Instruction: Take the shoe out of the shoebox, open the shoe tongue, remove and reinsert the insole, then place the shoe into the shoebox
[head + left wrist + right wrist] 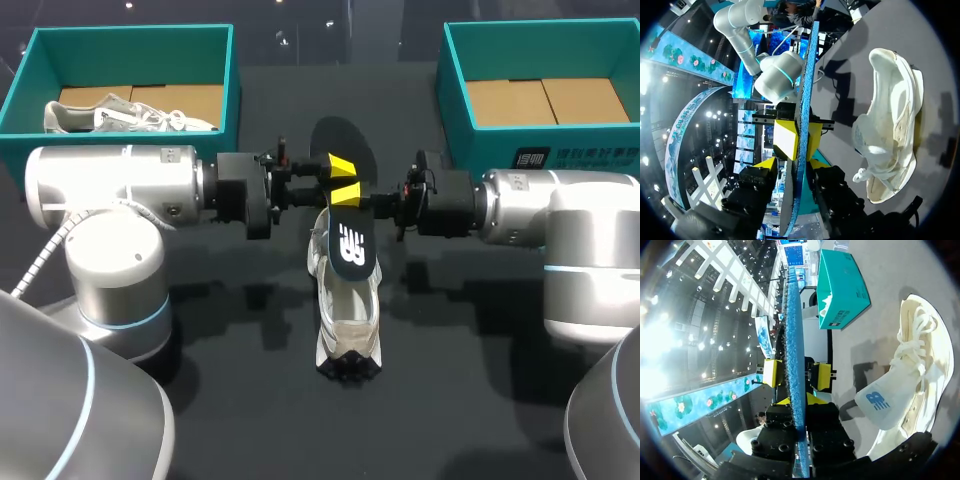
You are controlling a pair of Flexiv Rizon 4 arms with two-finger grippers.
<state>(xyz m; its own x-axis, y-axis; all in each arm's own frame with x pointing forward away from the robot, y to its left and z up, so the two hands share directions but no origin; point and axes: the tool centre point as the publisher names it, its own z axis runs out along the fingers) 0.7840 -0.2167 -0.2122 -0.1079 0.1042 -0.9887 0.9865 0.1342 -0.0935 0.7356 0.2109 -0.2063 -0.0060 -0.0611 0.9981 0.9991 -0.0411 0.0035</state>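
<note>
A dark insole (352, 245) with a white logo hangs over the white shoe (347, 320), which lies on the black table between my arms. My right gripper (350, 195) comes in from the right and is shut on the insole's edge. In the right wrist view its fingers (799, 400) press the blue-edged insole (792, 315) from both sides. My left gripper (340, 166) straddles the same insole from the left. Its yellow tips (796, 374) stand a little off either face, so it is open. In the left wrist view the insole (807, 75) runs edge-on between my left gripper's fingers (792, 165), and the shoe (890, 130) lies to one side.
A teal shoebox (235, 80) at the back left holds another pale shoe (120, 115). A second teal shoebox (450, 90) stands at the back right with only its cardboard floor showing. Both arm bodies are held well above the table's middle.
</note>
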